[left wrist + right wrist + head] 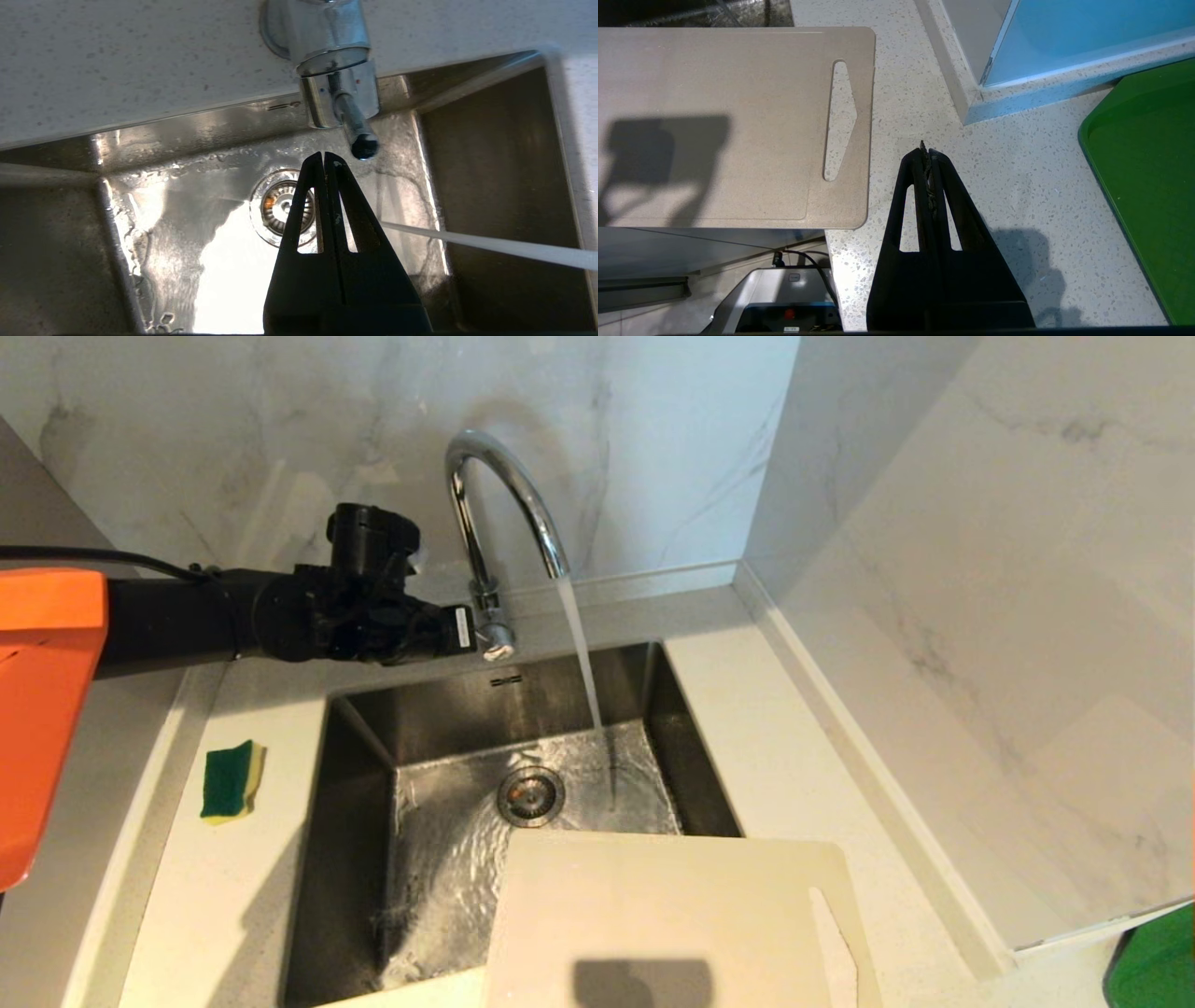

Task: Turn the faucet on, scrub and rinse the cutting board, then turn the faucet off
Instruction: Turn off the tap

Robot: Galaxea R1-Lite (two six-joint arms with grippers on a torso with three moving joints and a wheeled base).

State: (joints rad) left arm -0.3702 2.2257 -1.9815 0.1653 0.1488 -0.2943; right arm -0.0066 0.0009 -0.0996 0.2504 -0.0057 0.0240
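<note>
On the left of the table lies a sponge (232,781); the left gripper (324,156), jaws shut and empty, sits just beside the running faucet (499,513). Nearer, the cutting board (672,915) overhangs the sink (355,859) dry; a careless grab could tip it in. The right gripper (927,149) is parked, jaws shut.

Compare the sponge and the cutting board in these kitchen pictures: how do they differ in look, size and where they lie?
The sponge is green and yellow; the cutting board is plain cream-white. The sponge is small, the cutting board far larger, with a handle slot. The sponge lies wholly on the counter left of the sink; the cutting board lies at the near edge, partly overhanging the sink. Both lie flat, untouched by either gripper.
</note>
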